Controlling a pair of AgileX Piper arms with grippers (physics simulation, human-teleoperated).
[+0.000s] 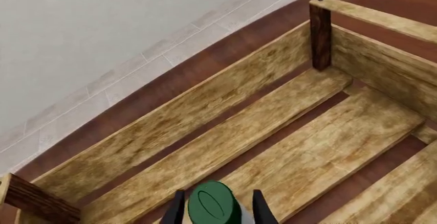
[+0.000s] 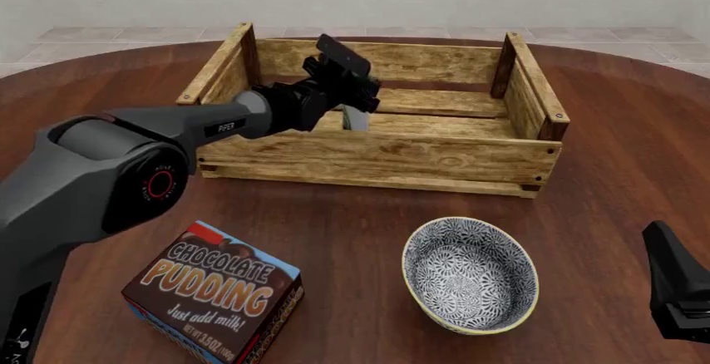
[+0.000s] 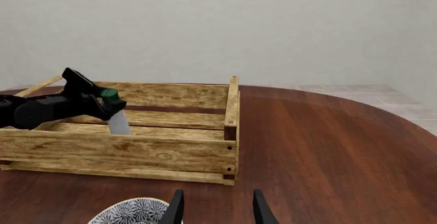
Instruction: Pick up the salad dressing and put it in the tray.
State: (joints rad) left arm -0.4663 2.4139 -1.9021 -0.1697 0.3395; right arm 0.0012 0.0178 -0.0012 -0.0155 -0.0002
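Round dark-wood table (image 2: 621, 131) — tray (image 2: 377, 163), patterned bowl (image 2: 470, 274), pudding box (image 2: 213, 291) on top

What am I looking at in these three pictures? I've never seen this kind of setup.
It is a simulated pair of robot arms at a round wooden table. The front view looks down from behind them; each of the other two comes from a camera behind one gripper. The left gripper is open around a bottle with a green cap, which stands inside the crate. The right gripper is open and holds nothing, near the patterned bowl. A pudding box lies nearer the camera, left of the bowl.
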